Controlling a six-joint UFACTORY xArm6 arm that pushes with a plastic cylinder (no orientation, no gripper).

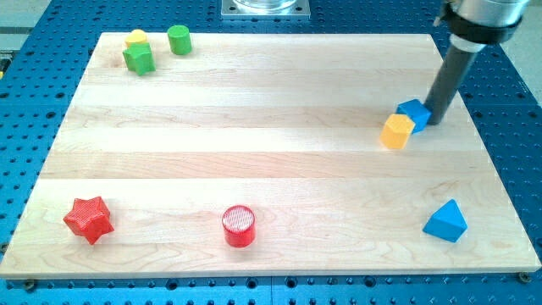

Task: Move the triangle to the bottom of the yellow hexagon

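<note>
The task looks barely begun. The blue triangle point(445, 222) sits near the counter's point(254, 127) lower right corner, well apart from the yellow hexagon point(397, 131), which lies above it toward the view's right. My tip point(434, 121) rests beside a blue block point(414, 113), apparently touching it, just right of the hexagon. There is no hand, only the rod. The triangle must go up to just below the hexagon.

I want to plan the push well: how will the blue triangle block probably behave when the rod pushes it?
The blue triangle looks rigid and lies flat on the smooth wooden board, so it will probably slide rather than roll. Its slanted sides may make it turn under an off-centre push. My tip is far above it, beside the blue block.
</note>
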